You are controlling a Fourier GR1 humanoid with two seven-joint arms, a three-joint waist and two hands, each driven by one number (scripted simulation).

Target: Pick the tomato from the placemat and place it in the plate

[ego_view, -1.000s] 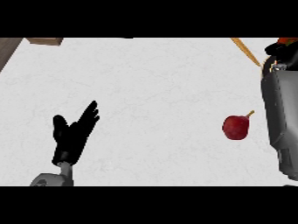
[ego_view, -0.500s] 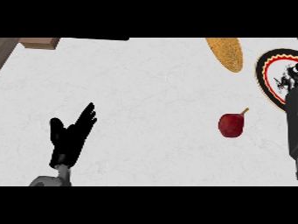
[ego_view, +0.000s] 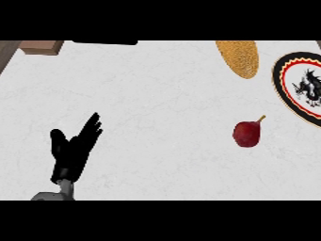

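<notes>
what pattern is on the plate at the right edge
Plate: white centre with a black dragon-like figure, ringed black, red and yellow; head view.

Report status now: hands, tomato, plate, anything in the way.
Left hand open, resting at lower left. Right hand not in view; only forearm at right edge. Tomato not in view; red pear lies on the counter, beside plate, not in it. Nothing between them.

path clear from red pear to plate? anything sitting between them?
Nothing visible between them. The red pear lies on bare white counter, with the plate up and to its right. The orange placemat sits off to the plate's left, above the red pear, clear of that line.
</notes>
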